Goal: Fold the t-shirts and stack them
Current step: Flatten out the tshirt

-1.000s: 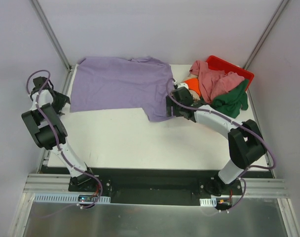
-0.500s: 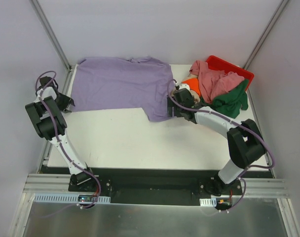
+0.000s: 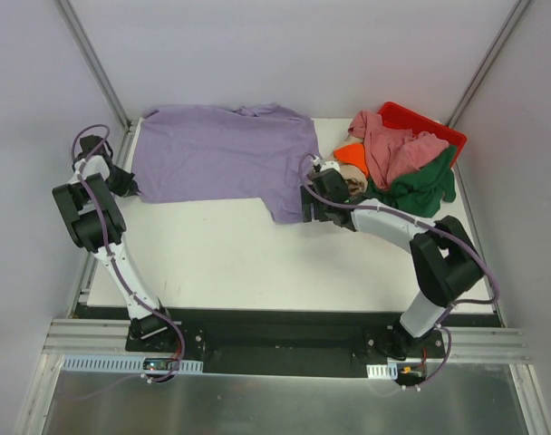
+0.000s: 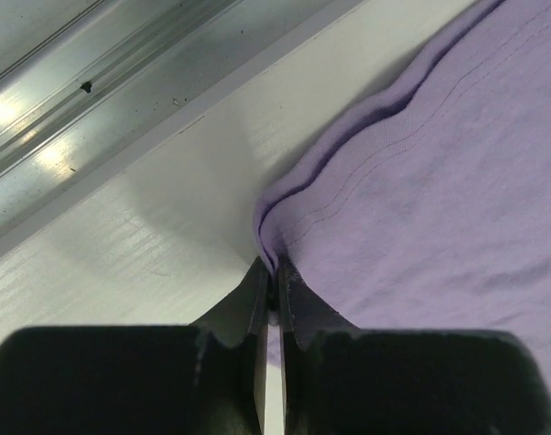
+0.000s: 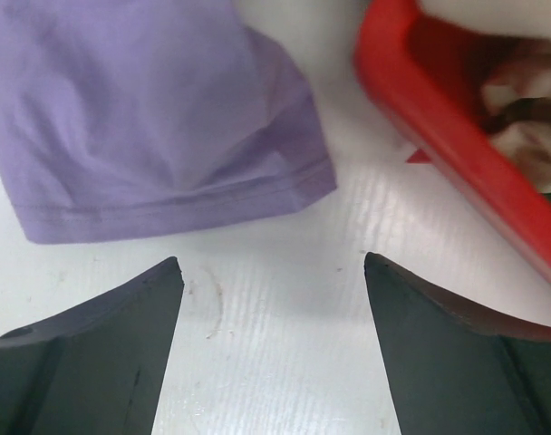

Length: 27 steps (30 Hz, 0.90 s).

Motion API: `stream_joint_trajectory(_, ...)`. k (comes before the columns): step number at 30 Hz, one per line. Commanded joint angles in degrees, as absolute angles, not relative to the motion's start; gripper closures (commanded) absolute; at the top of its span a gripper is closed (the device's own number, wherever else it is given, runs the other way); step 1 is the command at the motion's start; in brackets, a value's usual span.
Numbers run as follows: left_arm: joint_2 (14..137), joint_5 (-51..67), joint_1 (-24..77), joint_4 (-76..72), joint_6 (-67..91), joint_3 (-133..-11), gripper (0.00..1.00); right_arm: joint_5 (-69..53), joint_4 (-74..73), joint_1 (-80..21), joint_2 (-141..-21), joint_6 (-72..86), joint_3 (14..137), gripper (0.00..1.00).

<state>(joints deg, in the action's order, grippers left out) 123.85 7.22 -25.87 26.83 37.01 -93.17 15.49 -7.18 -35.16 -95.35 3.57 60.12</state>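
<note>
Count: 1 lavender tee (image 3: 221, 154) spread, 4 tees (image 3: 398, 156) over 1 bin (image 3: 413, 116).

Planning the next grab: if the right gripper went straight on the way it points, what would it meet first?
Likely the hemmed edge of the lavender t-shirt, past a strip of bare table. The right gripper is open, and depth is unclear.

Even, diffuse white light fills the overhead view; shadows beneath the arms are faint and short; the table (image 3: 221, 254) reads bright, not blown out; in the left wrist view the metal rail (image 4: 94, 91) shows glare patches and the left gripper (image 4: 273, 294) looks soft-edged; the right wrist view blurs the red bin (image 5: 457, 172).
</note>
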Motion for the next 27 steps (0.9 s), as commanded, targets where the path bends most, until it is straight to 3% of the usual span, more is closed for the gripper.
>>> stream_joint_trajectory(1, 120.9, 4.9, -25.9, 27.9, 36.2, -90.9, 1.0, 14.0, -7.4, -37.4, -99.1, 3.6, 63.7, 0.17)
stream_joint_trajectory(9, 119.4, 5.7, -26.0, 27.9, 35.5, -90.7, 1.0, 17.0, -10.8, -38.0, -111.0, 0.4, 75.6, 0.19)
stream_joint_trajectory(12, 118.8, 5.8, -26.1, 27.9, 35.5, -90.1, 1.0, 16.7, -15.8, -38.0, -114.5, 1.6, 78.9, 0.27)
stream_joint_trajectory(16, 117.3, 6.1, -26.2, 27.9, 35.4, -88.7, 1.0, 14.4, -14.4, -38.7, -112.0, 6.8, 71.3, 0.37)
stream_joint_trajectory(17, 116.3, 6.5, -26.2, 27.9, 35.5, -87.6, 1.0, 15.0, -12.2, -39.4, -110.0, 7.3, 68.7, 0.4)
stream_joint_trajectory(21, 110.5, 4.6, -26.6, 27.9, 36.3, -81.8, 1.0, 17.5, -12.1, -41.2, -103.9, 8.2, 62.0, 0.72)
stream_joint_trajectory(24, 102.2, 1.2, -27.1, 27.9, 37.0, -74.6, 1.0, 16.5, -12.3, -41.9, -99.4, 9.4, 57.8, 0.88)
stream_joint_trajectory(27, 92.4, -2.5, -27.9, 28.0, 39.6, -65.6, 1.0, 15.6, -13.9, -44.6, -92.2, 10.4, 54.1, 0.92)
